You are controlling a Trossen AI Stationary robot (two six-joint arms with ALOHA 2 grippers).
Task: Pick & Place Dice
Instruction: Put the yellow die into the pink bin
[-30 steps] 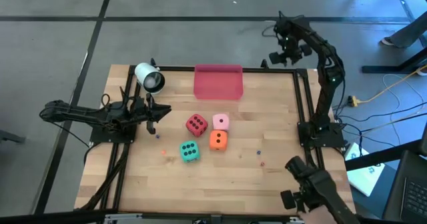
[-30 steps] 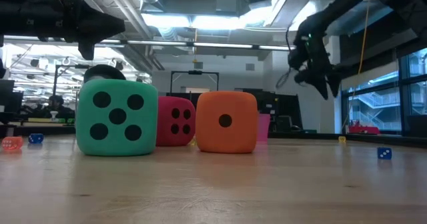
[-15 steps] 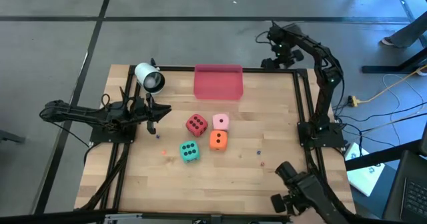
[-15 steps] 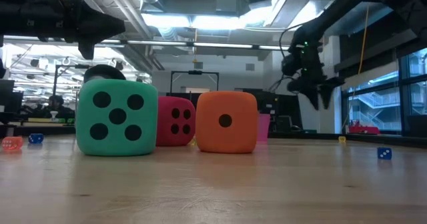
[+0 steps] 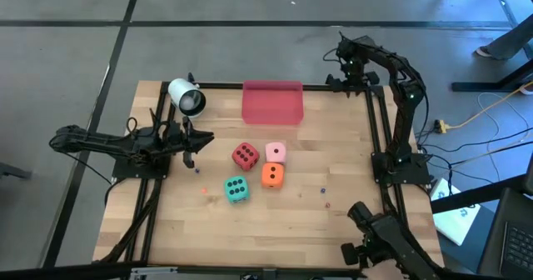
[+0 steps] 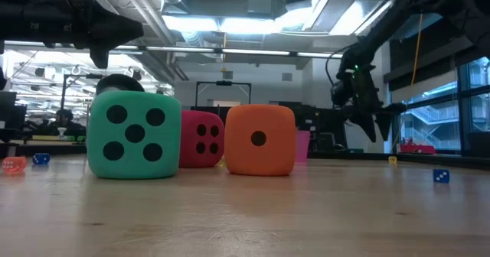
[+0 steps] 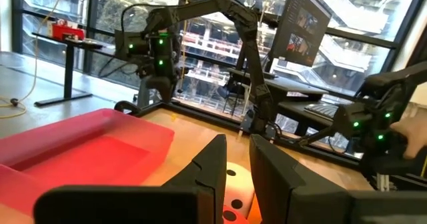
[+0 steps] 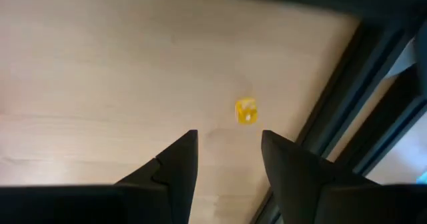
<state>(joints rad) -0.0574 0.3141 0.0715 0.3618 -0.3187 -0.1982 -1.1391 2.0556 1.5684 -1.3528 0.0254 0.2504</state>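
Dice, soft cubes with dark pips: red (image 5: pixel 244 155), pink (image 5: pixel 276 152), orange (image 5: pixel 271 175), green (image 5: pixel 236 189); both fingers empty.

The robot consists of two dark, near-black six-joint arms built from slim tubular links joined by bulkier rounded joint housings. The left arm (image 5: pixel 108 143) has thin black cables looping beside its forward links, at the 9 o'clock side of the high view. The right arm (image 5: pixel 405 88) rises from a black square base plate (image 5: pixel 401 165) at 3 o'clock. Small green indicator lights glow on its wrist housing in the low view. Each gripper carries two flat, matte black fingers (image 8: pixel 175 164) with angular, wedge-shaped tips; the left arm's fingers (image 7: pixel 275 177) are broad, straight-edged plates.
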